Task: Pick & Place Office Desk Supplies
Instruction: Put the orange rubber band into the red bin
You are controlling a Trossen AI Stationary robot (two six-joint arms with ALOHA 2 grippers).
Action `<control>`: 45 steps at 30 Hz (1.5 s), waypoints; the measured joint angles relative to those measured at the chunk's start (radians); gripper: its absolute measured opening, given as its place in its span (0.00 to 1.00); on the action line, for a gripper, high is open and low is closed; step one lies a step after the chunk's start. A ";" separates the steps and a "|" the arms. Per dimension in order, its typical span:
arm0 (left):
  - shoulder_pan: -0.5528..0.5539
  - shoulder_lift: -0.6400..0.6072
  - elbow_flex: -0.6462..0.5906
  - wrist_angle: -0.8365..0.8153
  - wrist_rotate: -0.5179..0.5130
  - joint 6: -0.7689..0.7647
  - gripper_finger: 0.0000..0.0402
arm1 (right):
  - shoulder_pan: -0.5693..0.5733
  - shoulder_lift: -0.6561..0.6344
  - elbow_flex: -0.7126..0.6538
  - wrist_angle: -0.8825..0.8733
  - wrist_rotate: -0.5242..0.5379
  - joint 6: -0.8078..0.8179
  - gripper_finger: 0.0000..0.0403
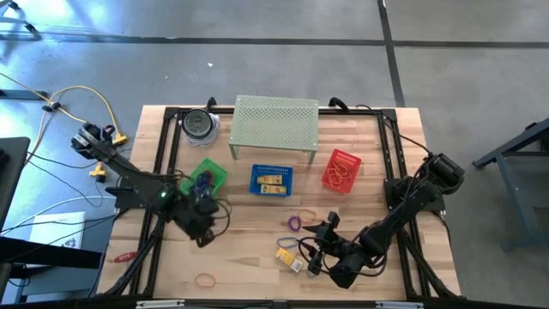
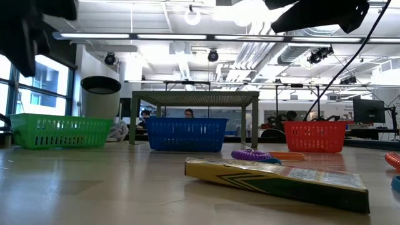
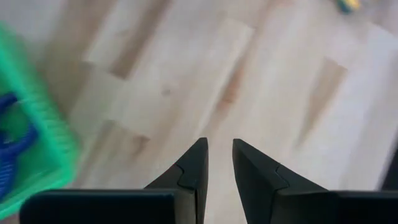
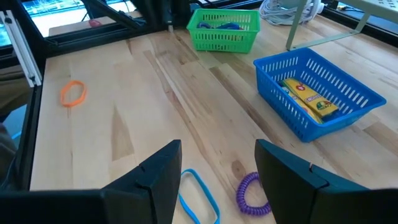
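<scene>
The supplies lie spread over the wooden table. A yellow box [image 1: 289, 256] lies flat near the front. A purple coil loop [image 4: 249, 193] and a blue oval loop [image 4: 199, 193] rest on the wood beside it. An orange band [image 1: 206, 279] lies near the front left. My right gripper [image 4: 217, 149] hangs open above the blue and purple loops and touches neither. My left gripper [image 3: 219, 144] is over bare wood beside the green basket [image 1: 208, 176]. Its fingers stand a narrow gap apart with nothing between them.
A blue basket [image 1: 271, 180] holds yellow boxes, a red basket [image 1: 340, 169] holds orange bands, and the green basket holds blue loops. A green perforated shelf [image 1: 274, 124] and a round tin [image 1: 199, 124] stand at the back. Bare wood lies at the front left.
</scene>
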 joint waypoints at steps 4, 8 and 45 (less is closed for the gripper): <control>-0.071 0.000 0.000 0.083 0.000 0.065 0.17 | 0.000 0.000 0.000 0.000 0.000 0.000 0.48; -0.130 0.002 0.000 0.158 -0.017 0.158 0.17 | 0.000 0.000 0.000 0.000 0.000 0.000 0.48; -0.156 0.034 0.000 0.188 -0.013 0.181 0.17 | 0.000 0.000 0.000 -0.004 0.000 0.000 0.48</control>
